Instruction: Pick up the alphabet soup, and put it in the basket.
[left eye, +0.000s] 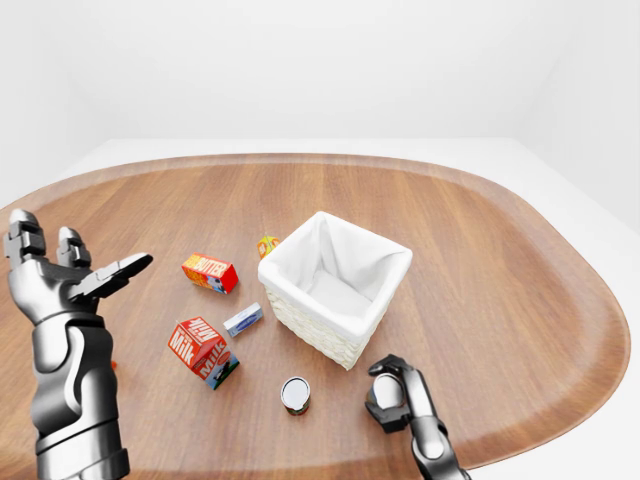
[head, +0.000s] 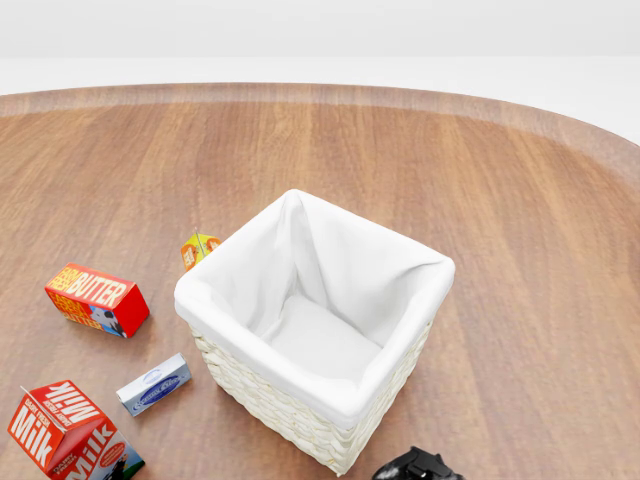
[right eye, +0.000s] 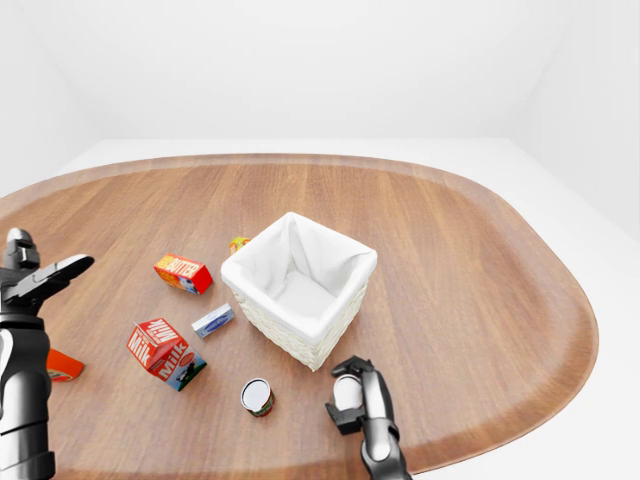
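Table (left eye: 480, 210): big oval wood top, fills most of each eye view.

Basket (left eye: 335, 290): white wicker w/ cloth liner, upright, nothing inside, roughly centre of table.

L hand (left eye: 75, 275): raised at 9 o'clock edge of left-eye view, well apart from everything, fingers spread, holding nothing.

R hand (left eye: 395, 395): low over table at approx 5 o'clock from basket, near basket's lower corner. Fingers curled round a small can; whether fully closed on it, can't tell.

Milk carton (left eye: 203, 350): standing upright, 8 o'clock from basket.

Butter box (left eye: 210, 272): 9 o'clock from basket, apart from it.

Alphabet soup (left eye: 295, 395): small can, lid facing up towards cam, in R hand's fingers, near basket's lower corner.

Small blue-white box (left eye: 243, 320): flat on table, just beside basket's left wall.

Small orange-yellow box (left eye: 267, 245): at basket's 10 o'clock corner, partly hidden behind it.

Step (my read): grasp phase, R fingers already round can. R hand is the nearer one. Next move calls for: keep R fingers closed round can, then lift clear over basket rim and release. Watch for nudging the other can so it topples and rolls.
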